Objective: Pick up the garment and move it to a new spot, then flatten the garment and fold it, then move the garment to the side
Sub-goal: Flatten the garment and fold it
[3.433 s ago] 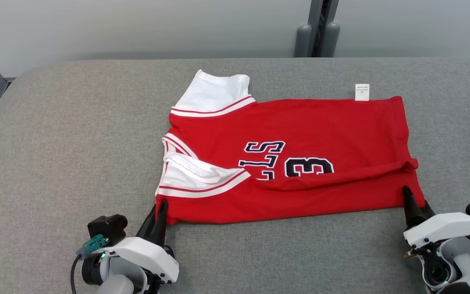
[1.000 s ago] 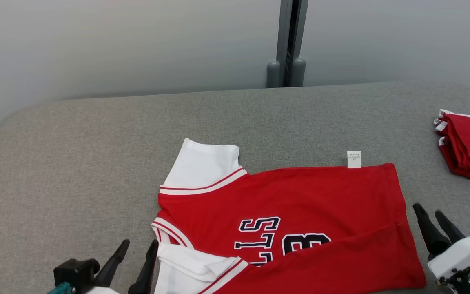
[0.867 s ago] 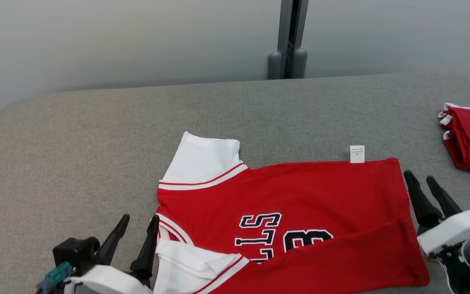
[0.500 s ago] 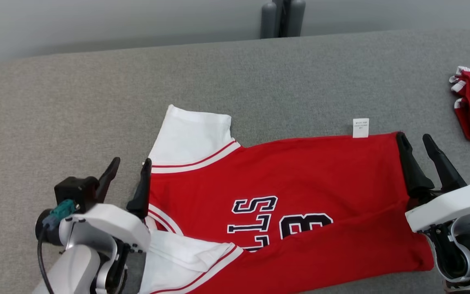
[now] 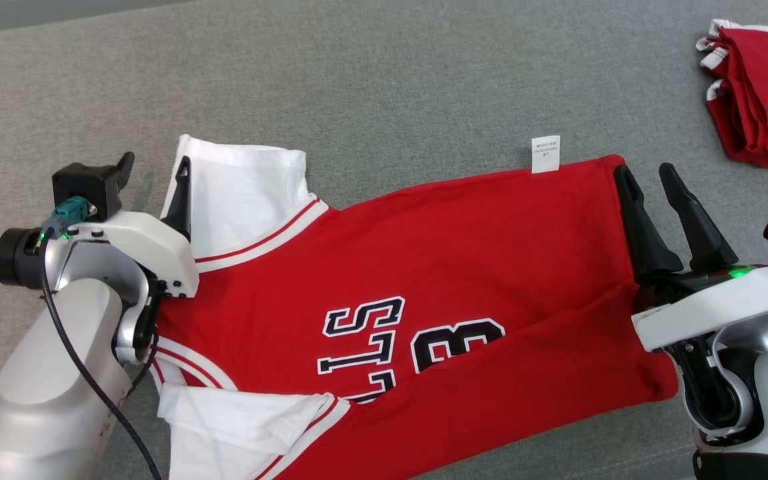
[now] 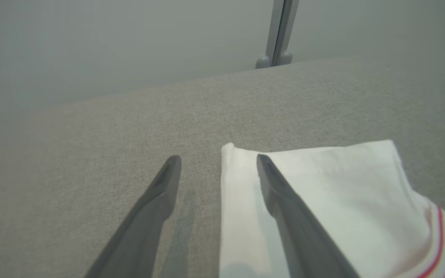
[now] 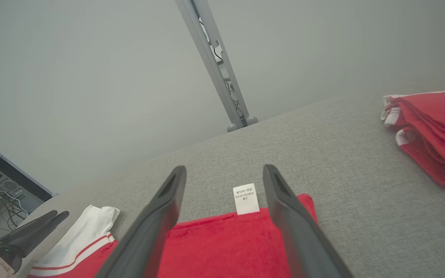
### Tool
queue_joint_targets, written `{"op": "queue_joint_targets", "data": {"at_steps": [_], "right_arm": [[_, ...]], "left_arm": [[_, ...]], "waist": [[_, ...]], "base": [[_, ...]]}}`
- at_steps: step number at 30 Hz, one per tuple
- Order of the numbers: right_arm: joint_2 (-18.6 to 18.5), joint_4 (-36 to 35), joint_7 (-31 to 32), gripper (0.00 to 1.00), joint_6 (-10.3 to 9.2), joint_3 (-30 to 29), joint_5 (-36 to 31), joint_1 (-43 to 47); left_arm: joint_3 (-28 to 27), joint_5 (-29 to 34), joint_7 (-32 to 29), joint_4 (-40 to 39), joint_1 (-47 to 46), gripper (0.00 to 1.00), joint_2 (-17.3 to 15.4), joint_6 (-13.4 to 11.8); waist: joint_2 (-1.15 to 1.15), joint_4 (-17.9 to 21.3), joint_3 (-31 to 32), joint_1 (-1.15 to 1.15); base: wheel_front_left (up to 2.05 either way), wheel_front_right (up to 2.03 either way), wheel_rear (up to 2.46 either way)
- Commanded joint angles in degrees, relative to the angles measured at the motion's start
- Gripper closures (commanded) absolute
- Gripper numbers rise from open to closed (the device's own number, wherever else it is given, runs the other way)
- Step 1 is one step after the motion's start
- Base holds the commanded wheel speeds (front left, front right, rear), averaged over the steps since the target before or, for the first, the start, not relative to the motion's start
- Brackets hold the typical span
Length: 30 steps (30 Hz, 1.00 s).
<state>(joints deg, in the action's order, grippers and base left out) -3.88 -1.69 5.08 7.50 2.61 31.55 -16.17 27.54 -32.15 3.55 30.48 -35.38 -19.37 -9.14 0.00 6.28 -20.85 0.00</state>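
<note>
The garment (image 5: 457, 253) is a red jersey with white sleeves and dark lettering, lying partly folded on the grey table (image 5: 357, 80). My left gripper (image 5: 155, 162) is open at the far white sleeve (image 6: 323, 193); one finger is over the sleeve's edge and the other over bare table. My right gripper (image 5: 644, 170) is open at the garment's far right corner, straddling the hem edge. In the right wrist view, the white label (image 7: 245, 199) and red hem (image 7: 226, 247) lie between my right gripper's (image 7: 224, 170) fingers. The near sleeve (image 5: 244, 420) is crumpled.
A second folded red garment (image 5: 757, 87) lies at the table's far right, also seen as a folded pile (image 7: 431, 135) in the right wrist view. A grey post (image 6: 278, 34) stands behind the table against a plain wall.
The head camera has tilted down and closer. Both grippers have travelled from the garment's near corners up along its sides to the far corners, and the left one has opened.
</note>
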Motion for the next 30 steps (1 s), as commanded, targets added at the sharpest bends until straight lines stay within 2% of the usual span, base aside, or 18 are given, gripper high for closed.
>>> {"op": "queue_joint_targets", "data": {"at_steps": [1,10,11,12,21,26,30], "right_arm": [[0.2,-0.8,0.0,0.0,-0.02,0.5,-0.7,-0.9],[0.7,-1.3,-1.1,0.0,-0.02,1.3,-1.4,-0.9],[0.7,-1.3,-1.2,0.0,-0.01,1.3,-1.4,-0.9],[0.7,-1.2,-1.2,0.0,-0.02,1.3,-1.4,-0.9],[0.3,1.4,-0.2,0.0,-0.02,-0.4,-1.7,-2.1],[-1.0,7.0,2.6,0.0,-0.01,-4.9,-0.7,-4.9],[-1.6,13.3,6.4,0.0,-0.02,-9.3,3.0,-8.5]], "left_arm": [[0.3,0.8,0.0,2.3,-2.7,0.0,-0.5,0.4],[2.6,2.7,-0.5,12.6,-10.3,0.0,-0.4,3.4],[2.9,2.6,-0.6,13.3,-10.8,0.27,-0.2,3.9],[3.1,2.6,-0.8,14.0,-11.2,1.0,-0.1,4.3],[3.3,2.0,3.4,15.1,-12.8,1.0,1.2,6.0],[3.9,1.9,5.7,12.3,-11.2,1.0,2.1,6.6],[4.4,1.8,5.8,9.0,-9.9,1.0,2.6,6.3]], "waist": [[0.0,2.1,-2.2,0.0],[0.0,3.9,-4.1,0.0],[0.0,3.9,-4.2,0.0],[0.0,4.0,-4.2,0.0],[0.0,2.6,-4.1,0.0],[0.0,-0.2,-3.9,0.0],[0.0,-2.5,-3.8,0.0]], "base": [[0.0,0.0,0.0],[0.0,0.0,0.0],[0.0,0.0,0.0],[0.0,0.0,0.0],[0.0,0.0,0.0],[0.0,0.0,0.0],[0.0,0.0,0.0]]}}
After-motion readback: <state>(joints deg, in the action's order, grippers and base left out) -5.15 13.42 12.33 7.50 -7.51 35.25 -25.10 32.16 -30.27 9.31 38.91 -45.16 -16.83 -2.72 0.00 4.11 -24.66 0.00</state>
